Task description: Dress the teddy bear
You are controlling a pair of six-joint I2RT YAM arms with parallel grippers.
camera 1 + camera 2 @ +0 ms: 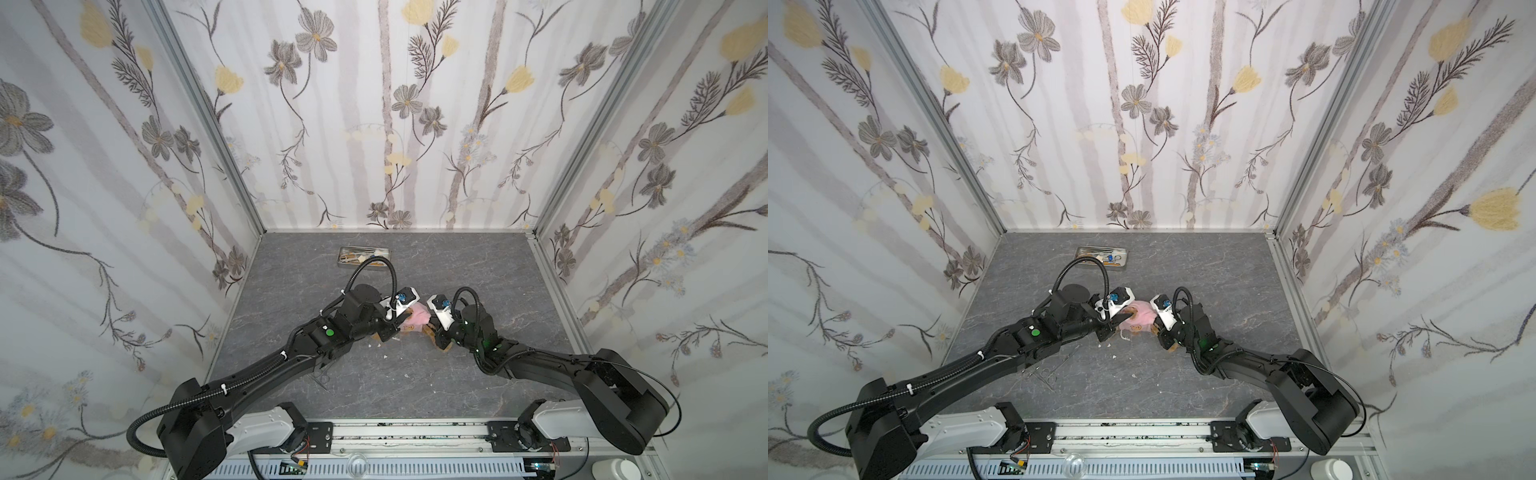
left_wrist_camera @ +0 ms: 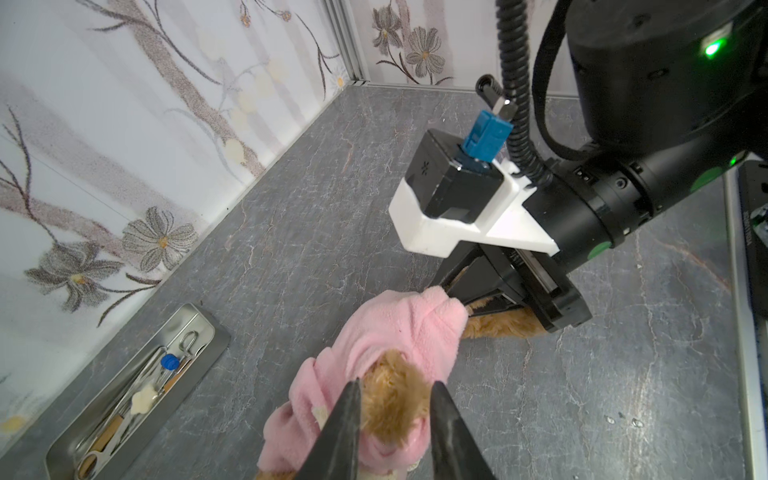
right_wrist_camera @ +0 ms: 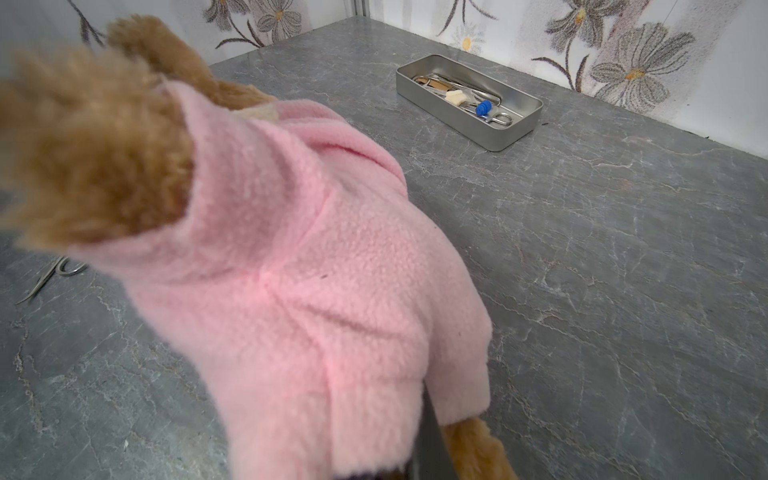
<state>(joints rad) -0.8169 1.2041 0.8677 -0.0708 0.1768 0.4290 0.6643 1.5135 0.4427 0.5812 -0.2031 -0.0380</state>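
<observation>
Grey table [image 1: 415, 374] carries a metal tray [image 3: 446, 114], upper centre in both top views. Teddy bear [image 2: 395, 401] lies mid-frame, wearing pink shirt [image 3: 311, 270]. Left gripper [image 2: 395, 383]: jaws slightly parted, straddling a paw. Right gripper [image 2: 451, 297]: jaws clamped on pink shirt hem.

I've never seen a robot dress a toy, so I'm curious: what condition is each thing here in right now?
teddy bear: wearing the pink fleece shirt, paw poking out of a sleeve
pink fleece shirt: on the bear, rumpled
left gripper: open, jaws astride the paw
right gripper: shut on the shirt's edge
metal tray: uncovered, holding tools
scissors: lying loose, blades together
</observation>
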